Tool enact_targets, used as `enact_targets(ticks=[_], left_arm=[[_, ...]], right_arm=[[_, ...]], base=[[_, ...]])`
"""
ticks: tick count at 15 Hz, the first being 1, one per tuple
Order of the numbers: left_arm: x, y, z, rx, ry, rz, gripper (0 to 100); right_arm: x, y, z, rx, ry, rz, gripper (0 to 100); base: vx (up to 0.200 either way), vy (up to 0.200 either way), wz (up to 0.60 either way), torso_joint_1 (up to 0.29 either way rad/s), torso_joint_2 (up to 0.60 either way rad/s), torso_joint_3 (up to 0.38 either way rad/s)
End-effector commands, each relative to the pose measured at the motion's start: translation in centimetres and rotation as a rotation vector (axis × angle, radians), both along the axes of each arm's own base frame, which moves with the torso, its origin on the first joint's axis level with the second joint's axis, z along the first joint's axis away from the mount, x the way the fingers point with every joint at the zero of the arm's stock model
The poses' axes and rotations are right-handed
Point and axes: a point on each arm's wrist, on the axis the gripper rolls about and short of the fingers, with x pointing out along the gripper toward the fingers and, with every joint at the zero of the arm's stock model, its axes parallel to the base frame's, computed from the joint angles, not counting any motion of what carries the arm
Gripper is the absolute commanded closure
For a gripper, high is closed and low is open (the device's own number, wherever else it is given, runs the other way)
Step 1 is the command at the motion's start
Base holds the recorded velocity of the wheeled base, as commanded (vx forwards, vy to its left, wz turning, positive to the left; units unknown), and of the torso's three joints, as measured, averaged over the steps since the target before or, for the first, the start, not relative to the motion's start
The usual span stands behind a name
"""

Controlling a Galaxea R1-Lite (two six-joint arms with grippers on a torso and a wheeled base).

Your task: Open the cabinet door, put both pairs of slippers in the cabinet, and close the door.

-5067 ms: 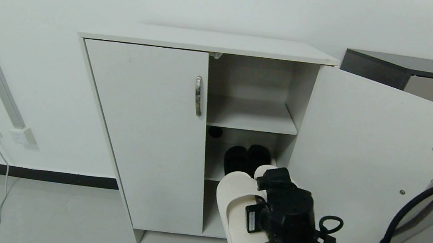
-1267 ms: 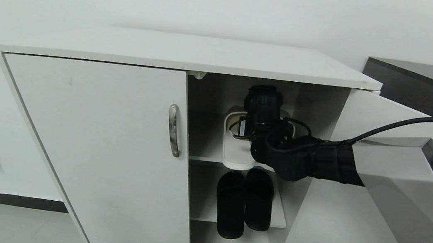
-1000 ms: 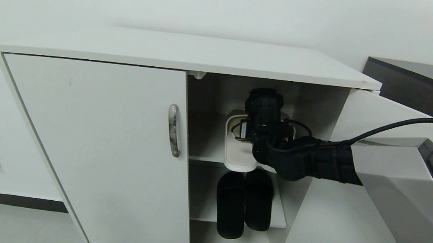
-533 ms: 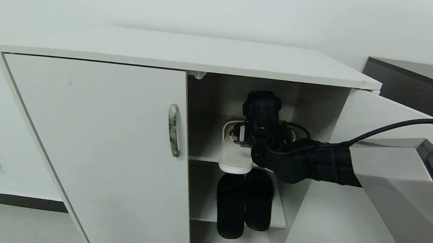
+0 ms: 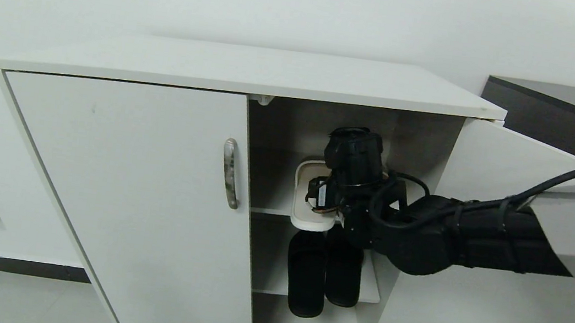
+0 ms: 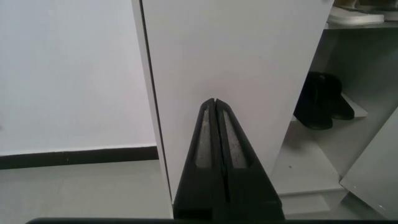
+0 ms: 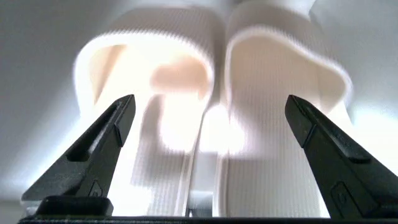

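Right pincer (image 7: 210, 102) backed off, white slippers (image 5: 307, 218) on upper shelf (image 5: 271, 202), black pair (image 5: 326, 269) below

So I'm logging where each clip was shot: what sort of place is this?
Probably an indoor entryway or test room: a white shoe cabinet against a plain wall, black slippers and white slippers on its shelves.

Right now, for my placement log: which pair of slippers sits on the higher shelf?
The white pair, on the upper shelf directly before the right gripper, jaws open; the black pair lies on the lower shelf.
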Motion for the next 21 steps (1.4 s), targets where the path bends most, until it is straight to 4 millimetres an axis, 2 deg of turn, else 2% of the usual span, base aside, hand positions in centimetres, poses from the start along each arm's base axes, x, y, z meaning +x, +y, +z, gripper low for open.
enact_targets(ticks=[1,2,3,5,7,8,10,20,21], left_arm=[[0.0,0.0,0.0,0.000,0.001,0.000,100],[0.0,0.0,0.0,0.000,0.001,0.000,100],[0.0,0.0,0.0,0.000,0.001,0.000,100],[0.0,0.0,0.0,0.001,0.001,0.000,100],[0.0,0.0,0.0,0.001,0.001,0.000,100],[0.0,0.0,0.0,0.001,0.001,-0.002,100],[0.0,0.0,0.0,0.000,0.001,0.000,100],[0.0,0.0,0.0,0.000,0.001,-0.002,100],[0.0,0.0,0.0,0.000,0.001,-0.002,100]], right_arm=[[-3.4,-1.4,2.3,0.043,-0.007,0.037,0],[-5.4,-2.1,2.1,0.060,0.007,0.059,0],[-6.1,-2.2,2.0,0.063,0.008,0.070,0],[-9.0,-2.8,0.9,0.103,-0.019,0.159,0],[-10.0,-3.4,0.2,0.106,-0.019,0.176,0],[-10.3,-3.8,0.1,0.108,-0.016,0.186,100],[-10.8,-4.1,0.5,0.114,-0.022,0.194,100],[-11.3,-3.5,-0.2,0.096,-0.009,0.208,100],[-11.3,-3.5,-0.2,0.096,-0.009,0.208,100]], base=[[0.000,0.000,0.00,0.000,0.00,0.000],[0.000,0.000,0.00,0.000,0.00,0.000],[0.000,0.000,0.00,0.000,0.00,0.000],[0.000,0.000,0.00,0.000,0.00,0.000],[0.000,0.000,0.00,0.000,0.00,0.000],[0.000,0.000,0.00,0.000,0.00,0.000],[0.000,0.000,0.00,0.000,0.00,0.000],[0.000,0.000,0.00,0.000,0.00,0.000],[-0.200,0.000,0.00,0.002,0.00,0.002]])
